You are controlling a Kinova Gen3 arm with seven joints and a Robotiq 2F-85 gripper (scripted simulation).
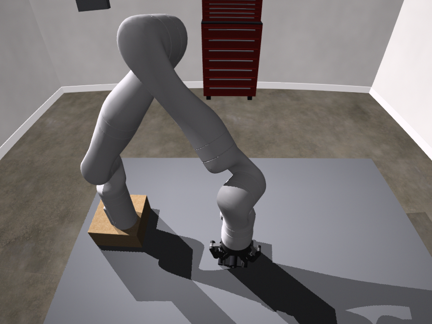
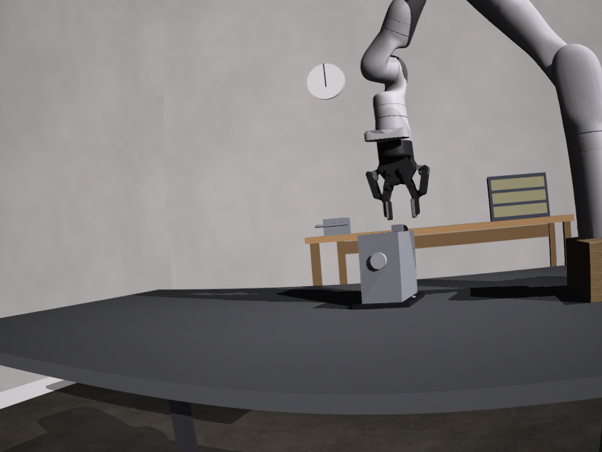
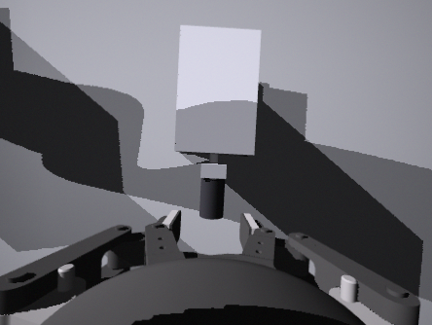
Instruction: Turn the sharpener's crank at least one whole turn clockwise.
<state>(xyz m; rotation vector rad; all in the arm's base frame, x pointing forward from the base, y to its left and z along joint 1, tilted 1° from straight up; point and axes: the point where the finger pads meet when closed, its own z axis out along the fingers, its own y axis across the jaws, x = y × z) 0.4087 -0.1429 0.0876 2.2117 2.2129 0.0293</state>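
Our half-open, empty gripper [image 3: 211, 226] hangs directly above the knob [image 3: 211, 197], whose long axis runs up-frame toward the sharpener [image 3: 217, 90].

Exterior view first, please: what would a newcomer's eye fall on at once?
The grey arm arcs in from the right, its black claw hanging open just above the grey pencil sharpener on the dark table. In the wrist view, the dark crank knob lies ahead between the fingers, untouched.
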